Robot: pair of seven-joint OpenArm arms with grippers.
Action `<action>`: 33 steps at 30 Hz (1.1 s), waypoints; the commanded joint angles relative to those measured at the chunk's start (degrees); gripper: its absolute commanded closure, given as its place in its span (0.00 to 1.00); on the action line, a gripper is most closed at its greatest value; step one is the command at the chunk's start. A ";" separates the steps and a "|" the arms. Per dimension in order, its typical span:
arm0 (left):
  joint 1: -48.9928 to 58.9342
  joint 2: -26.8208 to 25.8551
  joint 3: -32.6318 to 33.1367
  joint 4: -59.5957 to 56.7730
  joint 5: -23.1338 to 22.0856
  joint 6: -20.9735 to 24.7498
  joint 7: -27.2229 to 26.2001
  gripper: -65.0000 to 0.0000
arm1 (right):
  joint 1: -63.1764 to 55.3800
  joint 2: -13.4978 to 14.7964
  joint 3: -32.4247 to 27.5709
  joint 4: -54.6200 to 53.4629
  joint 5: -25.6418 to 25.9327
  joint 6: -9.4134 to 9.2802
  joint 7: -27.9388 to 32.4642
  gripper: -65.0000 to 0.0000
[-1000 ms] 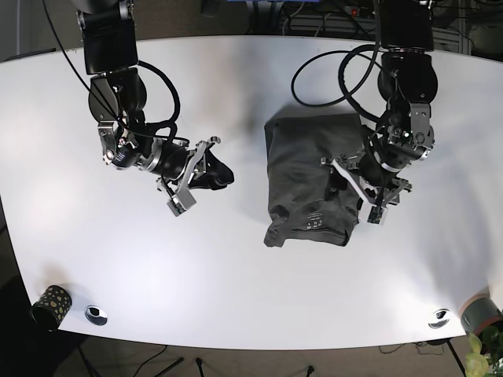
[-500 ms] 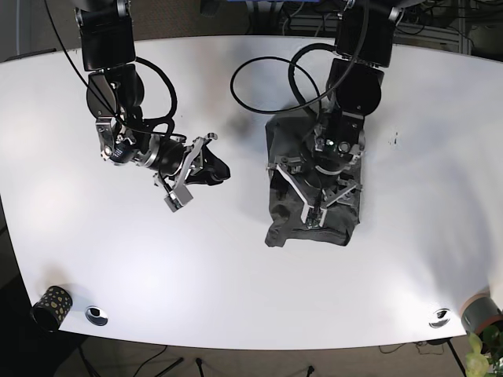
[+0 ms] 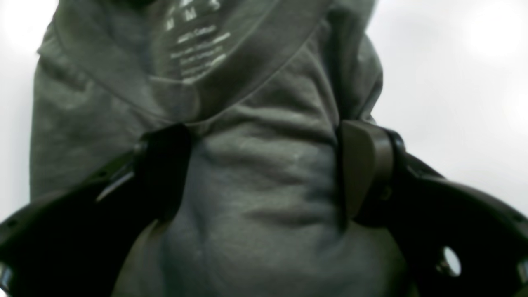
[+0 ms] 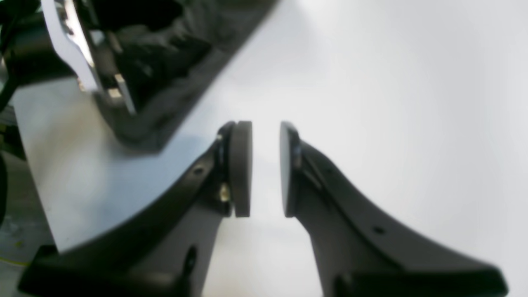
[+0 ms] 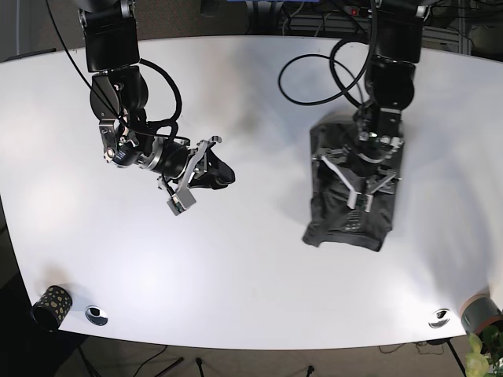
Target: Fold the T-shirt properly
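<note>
The dark grey T-shirt (image 5: 352,206) lies folded into a rough rectangle on the white table (image 5: 251,267), right of centre, slightly askew. Its printed neck label shows in the left wrist view (image 3: 194,45). My left gripper (image 5: 360,182) is open wide and sits on top of the shirt. In the left wrist view (image 3: 264,169) grey fabric bulges between its spread fingers (image 3: 365,165). My right gripper (image 5: 214,174) is left of the shirt, well apart from it. In the right wrist view (image 4: 266,169) its pads stand a narrow gap apart over bare table with nothing between them.
A speckled cup (image 5: 51,305) stands at the front left corner, with a metal disc (image 5: 96,314) beside it. Another disc (image 5: 439,317), a grey cup (image 5: 481,312) and a plant are at the front right. Black cables (image 5: 314,75) loop above the table behind the shirt.
My left gripper went from the shirt's right edge onto its middle. The shirt has since shifted right with the gripper and turned slightly. The right arm has barely moved.
</note>
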 commanded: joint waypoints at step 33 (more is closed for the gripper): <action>-11.50 -38.58 -25.25 -28.45 -1.44 -32.12 5.17 0.22 | -0.81 0.16 3.06 7.21 0.67 0.14 1.37 0.84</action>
